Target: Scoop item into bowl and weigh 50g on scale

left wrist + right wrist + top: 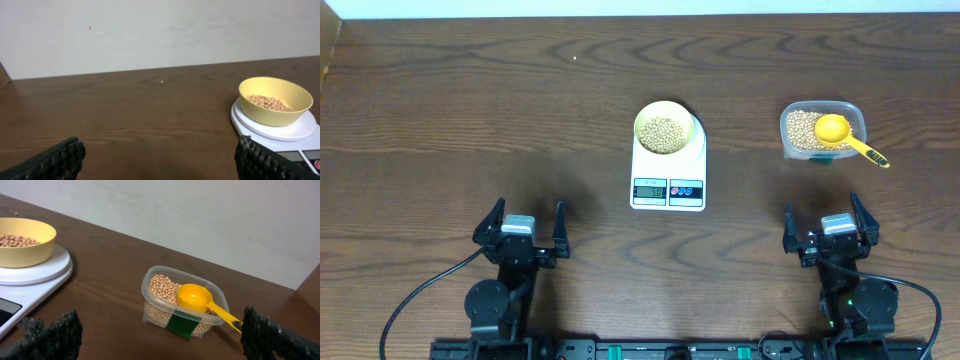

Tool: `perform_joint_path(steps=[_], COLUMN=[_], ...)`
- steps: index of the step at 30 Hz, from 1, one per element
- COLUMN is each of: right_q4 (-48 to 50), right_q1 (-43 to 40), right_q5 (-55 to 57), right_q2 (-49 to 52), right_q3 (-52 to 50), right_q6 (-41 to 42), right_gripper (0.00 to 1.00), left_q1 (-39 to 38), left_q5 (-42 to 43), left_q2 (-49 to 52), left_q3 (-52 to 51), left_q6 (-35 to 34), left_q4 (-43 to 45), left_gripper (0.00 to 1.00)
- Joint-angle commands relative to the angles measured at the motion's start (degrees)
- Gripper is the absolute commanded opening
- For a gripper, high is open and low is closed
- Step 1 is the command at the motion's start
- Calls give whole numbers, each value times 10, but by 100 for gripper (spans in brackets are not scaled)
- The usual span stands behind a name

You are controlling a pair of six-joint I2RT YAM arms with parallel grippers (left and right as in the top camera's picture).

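The pale yellow-green bowl [665, 128] stands on the white scale [668, 188] at the table's middle and holds tan beans [663, 133]. The bowl shows at the right of the left wrist view [275, 101] and at the left of the right wrist view [22, 241]. A clear tub [821, 130] of beans, with a yellow scoop [834, 128] lying in it, stands to the right of the scale; the right wrist view shows it too [182, 302]. My left gripper [520, 226] is open and empty near the front left. My right gripper [827, 228] is open and empty near the front right.
The scale's display [650, 190] is lit, its digits too small to read. The scoop's handle [870, 153] sticks out over the tub's right rim. A pale wall stands behind the table's far edge. A single stray bean [161, 81] lies far back on the wood.
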Motion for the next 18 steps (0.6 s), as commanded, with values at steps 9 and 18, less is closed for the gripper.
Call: perform_joint_path(steps=[9, 18], right_q4=[-2, -2], right_q1=[4, 4], right_q5=[2, 2], right_q2=[-4, -4], right_q3=[-1, -1], right_q6=[4, 4], right_gripper=[99, 99], left_q1=[7, 7], left_q5=[-30, -33], left_q2=[-6, -5], left_q3=[-47, -47], left_q6=[-10, -14], left_q4=[4, 5], left_gripper=[98, 98])
